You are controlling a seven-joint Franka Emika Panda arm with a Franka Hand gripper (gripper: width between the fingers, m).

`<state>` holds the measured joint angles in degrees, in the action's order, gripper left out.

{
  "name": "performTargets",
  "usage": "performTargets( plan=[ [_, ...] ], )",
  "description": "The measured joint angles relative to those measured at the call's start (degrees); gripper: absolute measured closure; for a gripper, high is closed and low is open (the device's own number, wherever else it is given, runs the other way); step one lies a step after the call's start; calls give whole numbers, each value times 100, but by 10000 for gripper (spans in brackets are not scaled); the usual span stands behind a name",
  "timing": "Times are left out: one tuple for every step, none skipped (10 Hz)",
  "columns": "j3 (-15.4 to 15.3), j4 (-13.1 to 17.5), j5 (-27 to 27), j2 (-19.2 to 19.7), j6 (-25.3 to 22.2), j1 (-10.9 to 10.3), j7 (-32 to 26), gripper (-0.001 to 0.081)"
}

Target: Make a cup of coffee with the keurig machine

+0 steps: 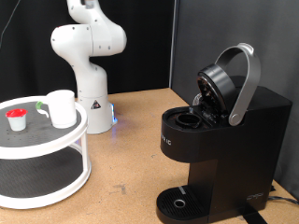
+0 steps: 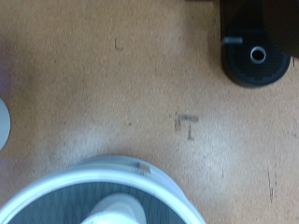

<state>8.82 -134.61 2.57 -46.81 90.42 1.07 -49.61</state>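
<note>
The white cup (image 1: 62, 107) stands upright on the top shelf of a round white two-tier stand (image 1: 51, 149) at the exterior view's left. Its greenish mark (image 1: 42, 109) shows beside it. The black keurig machine (image 1: 220, 140) stands at the exterior view's right, its grey-handled lid (image 1: 245, 84) raised and the brew head open. Its round drip tray (image 1: 177, 201) is bare. In the wrist view the drip tray (image 2: 257, 56) and the cup (image 2: 114, 211) on the stand (image 2: 98, 171) show from high above. The gripper shows in neither view.
A small red-and-white coffee pod (image 1: 15, 119) sits on the stand's top shelf beside the cup. The white robot arm base (image 1: 89, 56) stands at the back, between stand and machine. Brown tabletop (image 1: 131, 159) lies between the stand and the machine.
</note>
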Motion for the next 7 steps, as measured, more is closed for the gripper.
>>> performTargets(
  plan=[
    [78, 0, 26, -31, -2, 22, -101, 0],
    [72, -9, 26, -28, -2, 21, -88, 0],
    [81, -26, 26, -27, -6, 21, -98, 0],
    [134, -37, 27, -29, -6, 28, -130, 0],
    [257, -37, 66, -37, -28, 47, -269, 0],
    [423, -33, 156, -53, -35, 87, -447, 0],
    [601, -15, 260, -69, -60, 135, -647, 0]
  ],
)
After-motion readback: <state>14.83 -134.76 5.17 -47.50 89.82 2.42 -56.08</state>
